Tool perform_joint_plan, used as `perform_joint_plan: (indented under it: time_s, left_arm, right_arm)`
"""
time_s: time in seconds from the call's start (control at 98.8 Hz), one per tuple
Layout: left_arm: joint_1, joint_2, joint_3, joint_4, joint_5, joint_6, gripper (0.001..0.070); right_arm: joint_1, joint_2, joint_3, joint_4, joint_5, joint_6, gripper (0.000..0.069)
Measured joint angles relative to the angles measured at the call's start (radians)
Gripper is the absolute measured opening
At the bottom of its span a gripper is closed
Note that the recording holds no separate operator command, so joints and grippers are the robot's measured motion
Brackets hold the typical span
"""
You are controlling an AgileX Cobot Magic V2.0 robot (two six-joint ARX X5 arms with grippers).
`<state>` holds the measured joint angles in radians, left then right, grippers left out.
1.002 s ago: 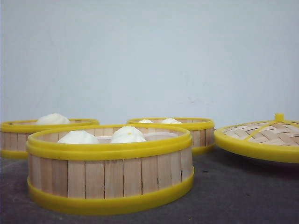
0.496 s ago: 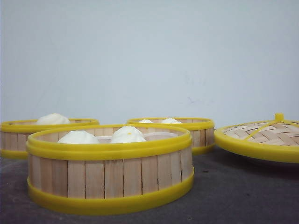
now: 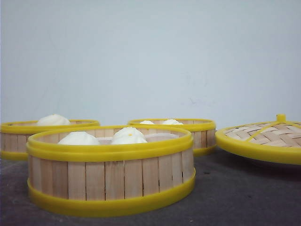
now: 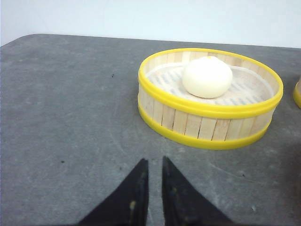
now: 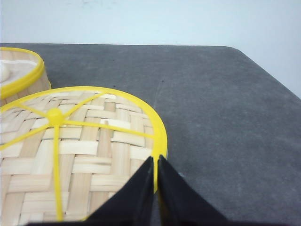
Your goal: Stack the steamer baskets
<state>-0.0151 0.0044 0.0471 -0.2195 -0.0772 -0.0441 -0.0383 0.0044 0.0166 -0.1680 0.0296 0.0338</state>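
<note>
On dark grey tabletop, L to R: round slat-walled steamer basket w/ yellow rims at far left, one white bun inside, just ahead of left gripper, not touching; jaws nearly shut, empty. Nearest same-type basket centre-left w/ buns. Third basket behind it. Flat woven-bamboo lid w/ yellow rim & knob at right, under right gripper; jaws nearly shut, tips over lid rim, contact unclear.

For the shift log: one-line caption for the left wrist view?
Left gripper, nearly shut and empty, above grey table near a steamer basket holding one bun.
</note>
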Motion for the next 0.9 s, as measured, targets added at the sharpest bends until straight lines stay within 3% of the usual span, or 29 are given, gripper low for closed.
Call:
perform_joint_plan:
  time_s: [0.415, 0.648, 0.901]
  left_arm:
    - [0.000, 0.000, 0.000, 0.000, 0.000, 0.000, 0.0025]
    - [0.000, 0.000, 0.000, 0.000, 0.000, -0.003, 0.0025]
    - [0.000, 0.000, -0.006, 0.023, -0.001, -0.079, 0.0025]
  right_arm:
    - [0.000, 0.000, 0.000, 0.000, -0.006, 0.011, 0.0008]
    - [0.000, 0.000, 0.000, 0.000, -0.093, 0.090, 0.0008]
    - [0.000, 0.000, 0.005, -0.011, -0.186, 0.235, 0.0008]
